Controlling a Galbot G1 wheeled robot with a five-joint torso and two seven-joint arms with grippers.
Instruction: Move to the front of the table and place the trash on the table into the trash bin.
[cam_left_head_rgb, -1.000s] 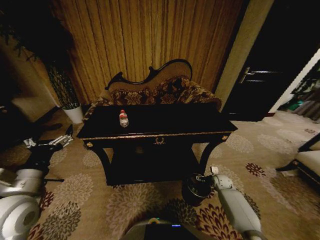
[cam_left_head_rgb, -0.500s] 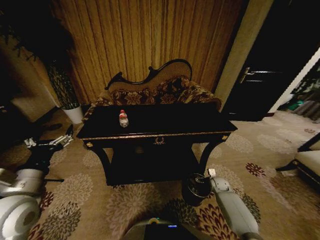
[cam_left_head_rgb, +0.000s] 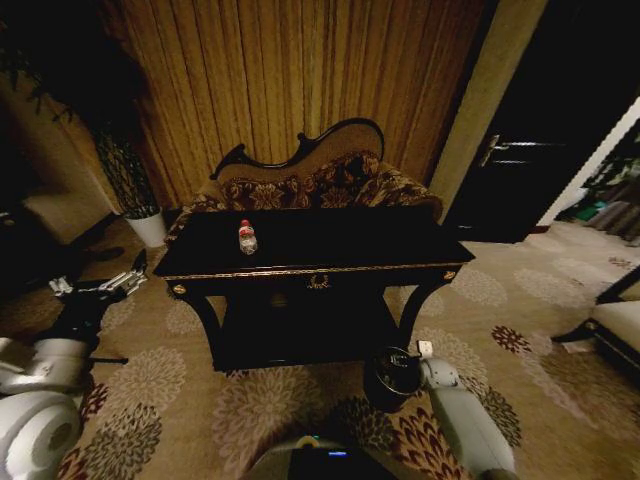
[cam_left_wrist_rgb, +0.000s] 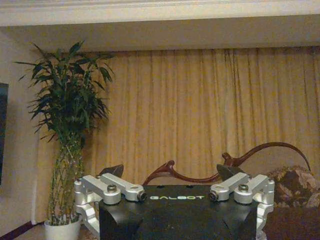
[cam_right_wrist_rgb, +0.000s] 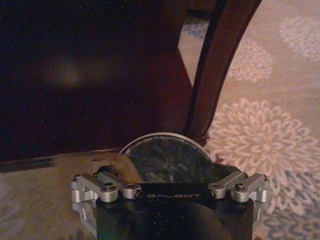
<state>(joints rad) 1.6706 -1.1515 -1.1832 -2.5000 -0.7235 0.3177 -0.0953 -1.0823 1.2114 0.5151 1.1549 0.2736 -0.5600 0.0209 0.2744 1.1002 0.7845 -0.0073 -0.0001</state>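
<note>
We see the plastic bottle (cam_left_head_rgb: 247, 238) standing upright on the left part of the black table (cam_left_head_rgb: 340, 245), its long axis vertical and its red cap on top, apart from both arms. The trash bin (cam_left_head_rgb: 392, 377) sits on the carpet by the table's front right leg, mouth upward. The right gripper (cam_left_head_rgb: 424, 352) hangs just above its rim; its fingers are open. The left gripper (cam_left_head_rgb: 95, 285) hovers left of the surface, fingers spread.

Bottle (cam_left_head_rgb: 247, 238) upright on table (cam_left_head_rgb: 330, 243) left part; bin (cam_left_head_rgb: 393, 377) on floor by front right leg.
</note>
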